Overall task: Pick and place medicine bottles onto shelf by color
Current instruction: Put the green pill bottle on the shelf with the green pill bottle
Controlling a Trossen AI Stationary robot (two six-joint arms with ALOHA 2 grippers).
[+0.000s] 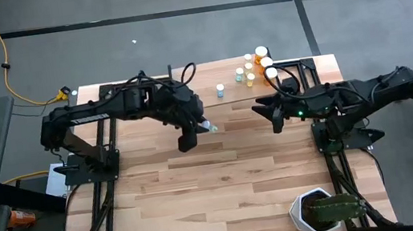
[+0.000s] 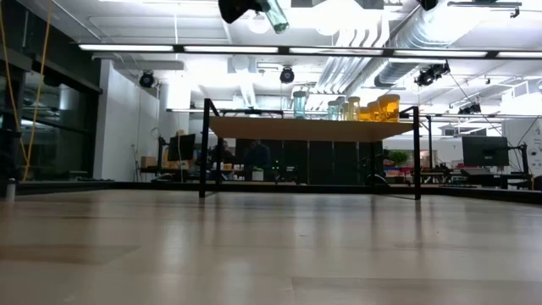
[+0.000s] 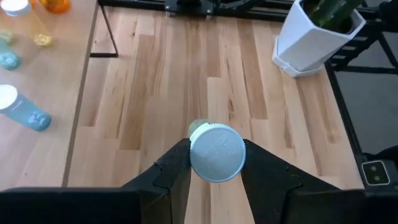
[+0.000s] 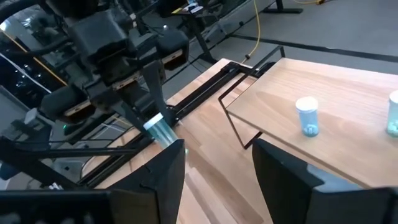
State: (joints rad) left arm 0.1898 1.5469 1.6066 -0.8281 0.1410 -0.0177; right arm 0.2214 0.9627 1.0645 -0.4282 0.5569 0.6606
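My left gripper (image 1: 197,130) is high above the table, near the shelf's front edge, and is shut on a green medicine bottle (image 1: 209,127) with a white cap. My right gripper (image 1: 263,113) is open and empty, over the table just in front of the shelf (image 1: 300,86), with its fingers (image 4: 163,177) toward the left arm. The shelf, a light-wood board on black legs (image 2: 206,148), holds several standing bottles: a pale blue one (image 1: 220,91) toward its left, green ones (image 1: 249,71) in the middle and orange ones (image 1: 267,64) at its right. My left gripper pinches the green bottle at its white cap end (image 3: 217,152), one finger on each side of the cap. The green body (image 4: 166,134) sticks out beyond the fingertips, slanting down. The bottle is lifted well clear of the table and the shelf (image 2: 273,13).
A white pot with a green plant (image 1: 321,213) stands at the table's near right corner. Black arm frames run along the table's left and right sides. Bare striped tabletop (image 1: 216,187) lies in front of the shelf.
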